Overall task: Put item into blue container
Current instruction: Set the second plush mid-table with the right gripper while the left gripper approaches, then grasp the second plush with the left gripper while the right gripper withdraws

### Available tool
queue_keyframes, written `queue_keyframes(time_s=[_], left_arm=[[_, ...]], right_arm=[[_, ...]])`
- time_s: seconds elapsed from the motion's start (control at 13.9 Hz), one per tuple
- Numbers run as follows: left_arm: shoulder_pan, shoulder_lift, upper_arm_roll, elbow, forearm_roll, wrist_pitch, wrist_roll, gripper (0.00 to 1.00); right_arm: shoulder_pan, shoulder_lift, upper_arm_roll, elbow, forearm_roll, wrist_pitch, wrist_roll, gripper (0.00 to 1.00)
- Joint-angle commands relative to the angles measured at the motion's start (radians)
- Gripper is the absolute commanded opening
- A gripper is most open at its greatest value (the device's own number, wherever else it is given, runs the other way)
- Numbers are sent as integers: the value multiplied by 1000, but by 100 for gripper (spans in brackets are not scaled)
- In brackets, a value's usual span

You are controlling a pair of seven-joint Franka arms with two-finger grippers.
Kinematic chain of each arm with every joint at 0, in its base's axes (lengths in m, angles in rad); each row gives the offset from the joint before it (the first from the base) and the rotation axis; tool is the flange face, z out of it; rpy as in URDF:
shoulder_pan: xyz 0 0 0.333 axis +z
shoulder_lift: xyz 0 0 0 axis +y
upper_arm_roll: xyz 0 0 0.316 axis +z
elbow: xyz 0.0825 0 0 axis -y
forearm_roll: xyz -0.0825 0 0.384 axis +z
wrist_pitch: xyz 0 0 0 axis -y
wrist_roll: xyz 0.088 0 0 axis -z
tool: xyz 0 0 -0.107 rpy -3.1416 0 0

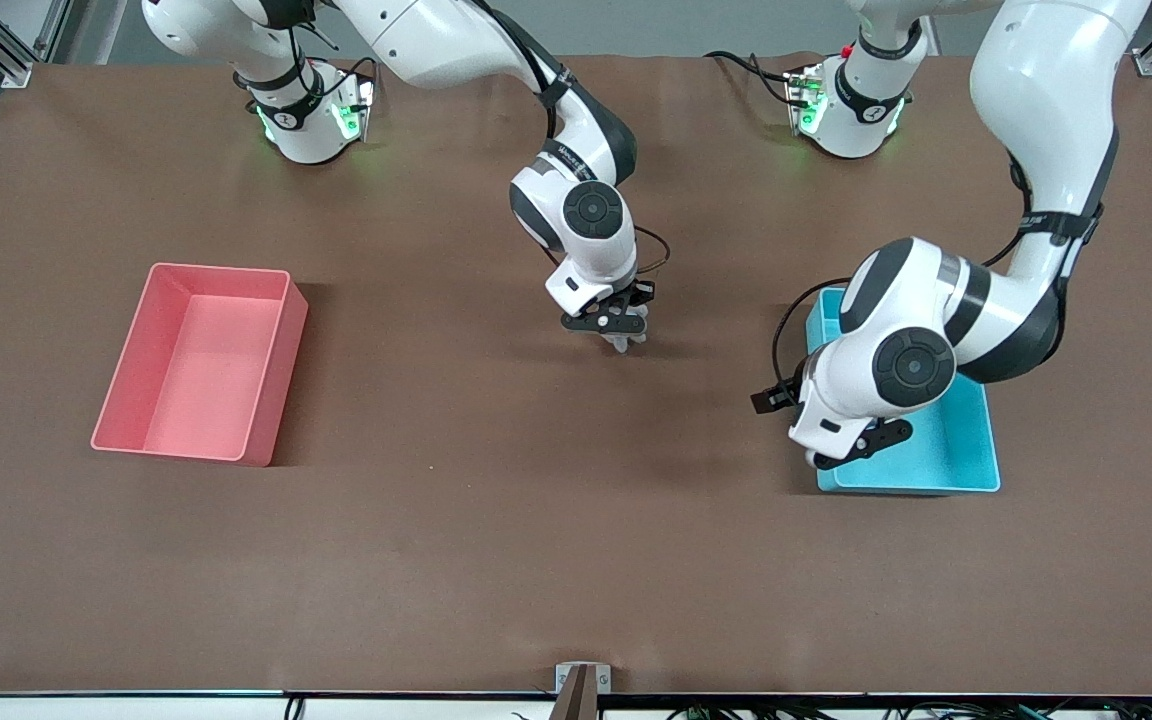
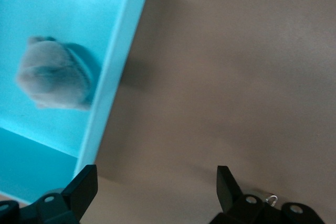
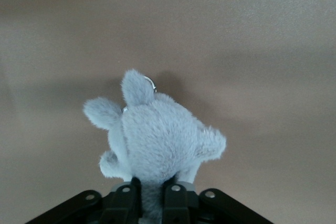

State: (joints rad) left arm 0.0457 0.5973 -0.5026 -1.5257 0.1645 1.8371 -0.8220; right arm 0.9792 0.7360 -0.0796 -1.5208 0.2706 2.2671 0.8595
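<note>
My right tool [image 1: 619,338] sits low over the middle of the brown surface [image 1: 496,520], its fingers [image 3: 173,195] pinched narrow on a small grey plush toy [image 3: 157,140] with pointed ears and a little metal ring at its head; in the front view I catch only a pale bit of the toy under the tool. My left tool [image 2: 157,195] hangs over the edge of the blue container [image 1: 966,460] that faces the table's middle, jaws spread wide and holding nothing. That container lies toward the left arm's end of the surface, and a second grey plush [image 2: 55,74] rests inside it. A pink bin [image 1: 198,362] stands toward the right arm's end, well apart from both tools.
</note>
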Motion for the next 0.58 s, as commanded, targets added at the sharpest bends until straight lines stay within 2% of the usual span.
queue_keyframes(time_s=[0.0, 0.22, 0.51], left_arm=[[-23, 47, 1, 10, -61, 72, -41, 100], [-64, 74, -1, 7, -74, 91, -118, 100], [-112, 96, 1, -7, -163, 91, -143, 100]], right_arm=[[9, -10, -14, 8, 7, -11, 9, 100], [3, -62, -22, 10, 6, -99, 6, 100], [-7, -295, -103, 7, 4, -402, 3, 100]])
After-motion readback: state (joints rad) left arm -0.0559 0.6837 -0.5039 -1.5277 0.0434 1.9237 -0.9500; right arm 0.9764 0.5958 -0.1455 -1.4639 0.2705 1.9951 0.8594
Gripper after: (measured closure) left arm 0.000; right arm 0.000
